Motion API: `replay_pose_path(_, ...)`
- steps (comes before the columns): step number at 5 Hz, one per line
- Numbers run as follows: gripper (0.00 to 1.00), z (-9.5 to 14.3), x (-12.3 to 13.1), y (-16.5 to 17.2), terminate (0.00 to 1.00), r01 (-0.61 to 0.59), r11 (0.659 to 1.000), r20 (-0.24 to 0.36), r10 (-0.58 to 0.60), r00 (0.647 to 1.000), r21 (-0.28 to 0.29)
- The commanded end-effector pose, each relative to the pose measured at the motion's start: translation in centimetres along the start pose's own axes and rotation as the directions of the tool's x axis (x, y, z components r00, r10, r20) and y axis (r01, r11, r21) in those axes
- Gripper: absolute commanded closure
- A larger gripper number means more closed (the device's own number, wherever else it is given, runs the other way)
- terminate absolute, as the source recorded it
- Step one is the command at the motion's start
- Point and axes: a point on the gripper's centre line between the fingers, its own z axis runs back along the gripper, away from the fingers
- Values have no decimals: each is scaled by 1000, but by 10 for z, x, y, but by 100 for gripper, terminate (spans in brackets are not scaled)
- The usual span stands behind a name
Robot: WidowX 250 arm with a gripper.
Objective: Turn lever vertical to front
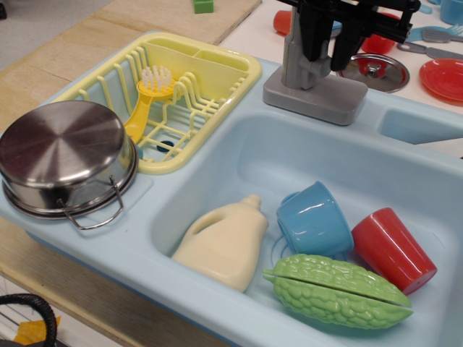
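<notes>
The grey toy tap stands on its flat grey base (pixel 312 100) on the sink's back rim. Its upright post (pixel 294 58) rises at the left of my gripper. My black gripper (pixel 328 63) comes down from above with its two fingers drawn close together on either side of the short grey lever (pixel 319 71). Most of the lever is hidden behind the left finger, and only its lower grey end shows.
The light blue sink (pixel 217 155) holds a cream bottle (pixel 226 242), a blue cup (pixel 313 219), a red cup (pixel 394 249) and a green bitter gourd (pixel 336 290). A yellow rack (pixel 224 76) with a yellow brush (pixel 148 97) and a steel pot (pixel 65 155) sit at the left. A red plate (pixel 443 78) lies behind.
</notes>
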Motion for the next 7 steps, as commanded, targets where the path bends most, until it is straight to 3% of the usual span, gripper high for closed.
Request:
replay_pose_path(1, 100, 11, 3, 1, 0, -18, 1000, 66, 20, 998, -19)
replay_pose_path(7, 100, -11, -67, 10, 0, -198, 975, -4, 199, 980, -104)
